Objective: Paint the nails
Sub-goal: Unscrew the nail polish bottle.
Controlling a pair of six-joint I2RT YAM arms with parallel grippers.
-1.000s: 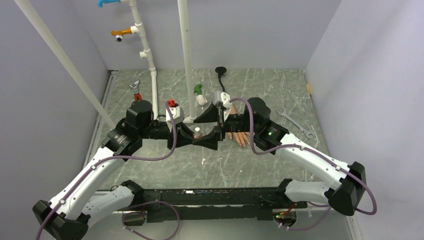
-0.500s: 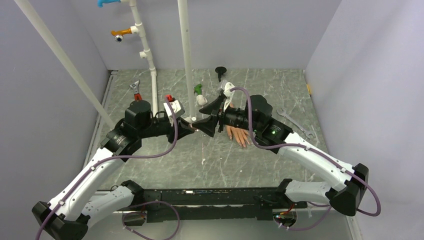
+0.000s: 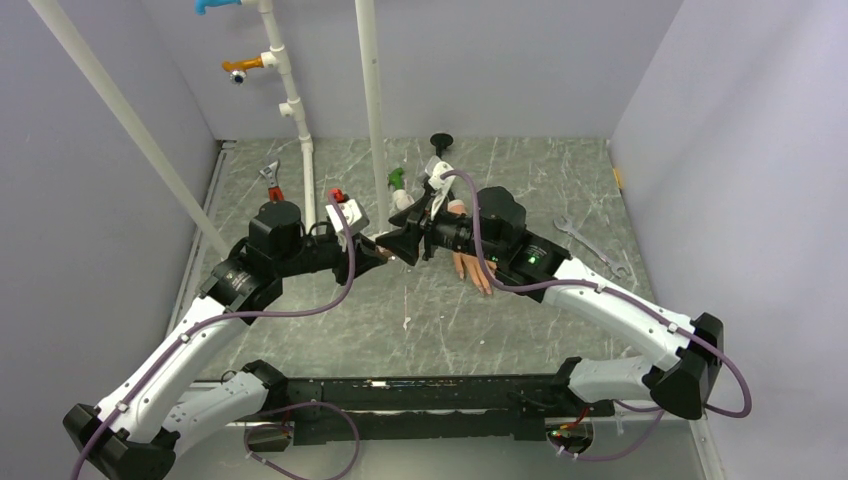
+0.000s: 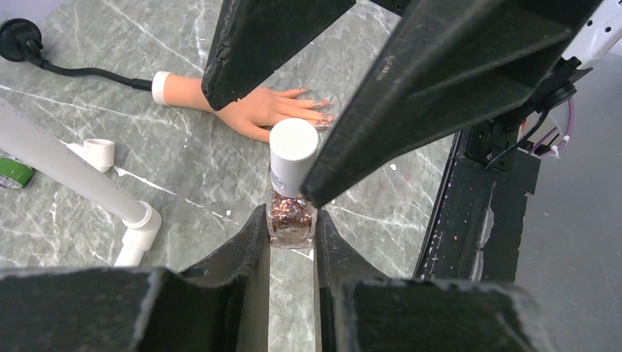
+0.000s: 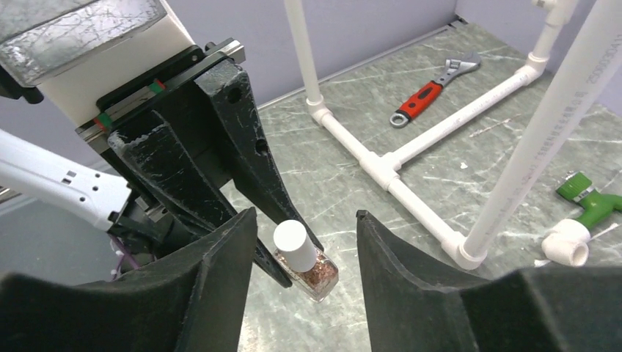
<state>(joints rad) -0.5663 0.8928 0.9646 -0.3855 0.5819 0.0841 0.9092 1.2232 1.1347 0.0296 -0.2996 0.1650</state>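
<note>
My left gripper (image 4: 291, 224) is shut on the base of a small clear polish bottle (image 4: 291, 213) filled with copper glitter and holds it above the table. The bottle's white cap (image 5: 291, 240) sits between the spread jaws of my right gripper (image 5: 306, 215), which is open and does not touch it. The two grippers meet tip to tip in the top view, left (image 3: 383, 248) and right (image 3: 410, 243). The peach mannequin hand (image 3: 473, 268) lies flat on the table below my right gripper, its glittery copper nails (image 4: 323, 117) pointing toward me.
A white pipe frame (image 3: 372, 120) stands just behind the grippers. A red-handled wrench (image 3: 271, 183) lies back left, a green fitting (image 3: 397, 180) behind, a silver wrench (image 3: 590, 243) to the right, and a black suction base (image 3: 441, 143) at the back wall.
My left gripper has shifted slightly toward the back wall with the bottle. My right gripper has also moved toward the back wall, and its open jaws now flank the cap.
</note>
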